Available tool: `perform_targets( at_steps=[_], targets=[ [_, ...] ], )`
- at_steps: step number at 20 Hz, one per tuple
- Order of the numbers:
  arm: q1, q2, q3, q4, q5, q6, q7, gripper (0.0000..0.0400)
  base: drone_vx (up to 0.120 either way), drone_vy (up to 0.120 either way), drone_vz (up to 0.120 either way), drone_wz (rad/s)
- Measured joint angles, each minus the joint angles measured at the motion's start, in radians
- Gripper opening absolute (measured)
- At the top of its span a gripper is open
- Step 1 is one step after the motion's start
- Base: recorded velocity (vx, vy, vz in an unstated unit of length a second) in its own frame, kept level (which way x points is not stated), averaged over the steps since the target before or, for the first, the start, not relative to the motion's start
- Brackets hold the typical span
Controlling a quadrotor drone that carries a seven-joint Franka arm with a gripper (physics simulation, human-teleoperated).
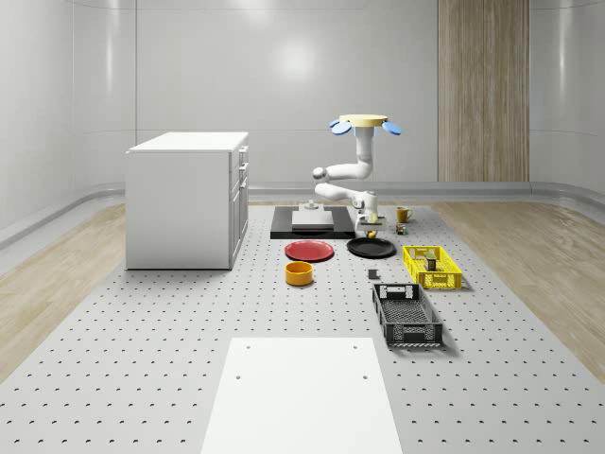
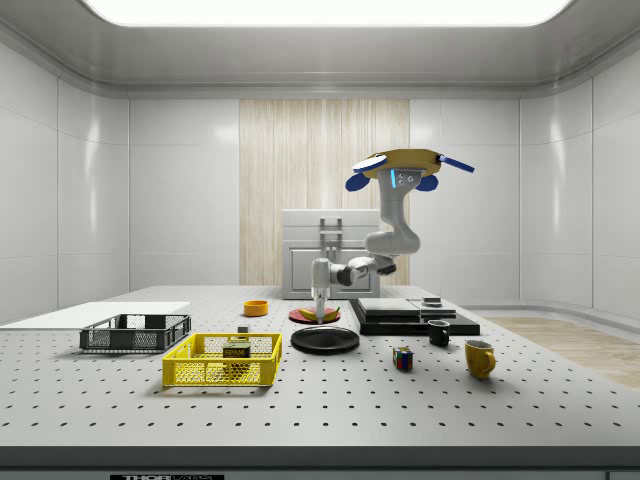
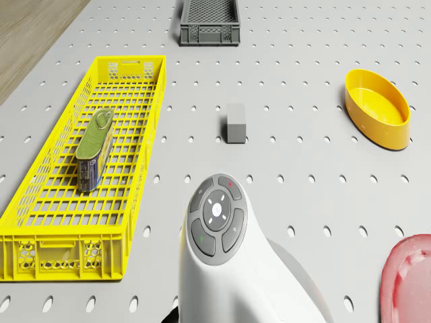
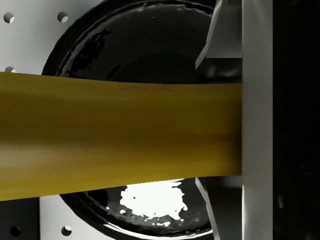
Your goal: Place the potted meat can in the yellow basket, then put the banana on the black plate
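While the drone hovers, the gripper clamps the banana, partly hiding the black plate.

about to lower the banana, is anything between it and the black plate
Nothing visible. The gripper holds the banana directly over the black plate, whose surface below looks bare. The drone hovers above and behind.

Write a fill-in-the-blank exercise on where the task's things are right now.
1. The potted meat can lies inside the ____ basket.
2. The claw holds the ____ above the black plate.
3. The drone hovers over the ____, near the black plate.
4. The dark grey crate sits on the ____.

Missing words: yellow; banana; table; table
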Motion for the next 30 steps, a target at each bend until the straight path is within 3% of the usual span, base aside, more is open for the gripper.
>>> perform_targets(
  at_steps=[18, 21, 23, 30],
  targets=[
    [-0.027, 0.036, -0.129, 0.093, -0.124, 0.071, -0.013, 0.0197, 0.0, 0.0, 0.0, 0.0],
    [-0.028, 0.042, -0.14, 0.102, -0.133, 0.076, -0.02, 0.0295, 0.0, 0.0, 0.0, 0.0],
    [-0.025, 0.044, -0.138, 0.099, -0.13, 0.073, -0.025, 0.0336, 0.0, 0.0, 0.0, 0.0],
    [-0.004, 0.037, -0.087, 0.054, -0.084, 0.033, -0.03, 0.0389, 0.0, 0.0, 0.0, 0.0]
  ],
)
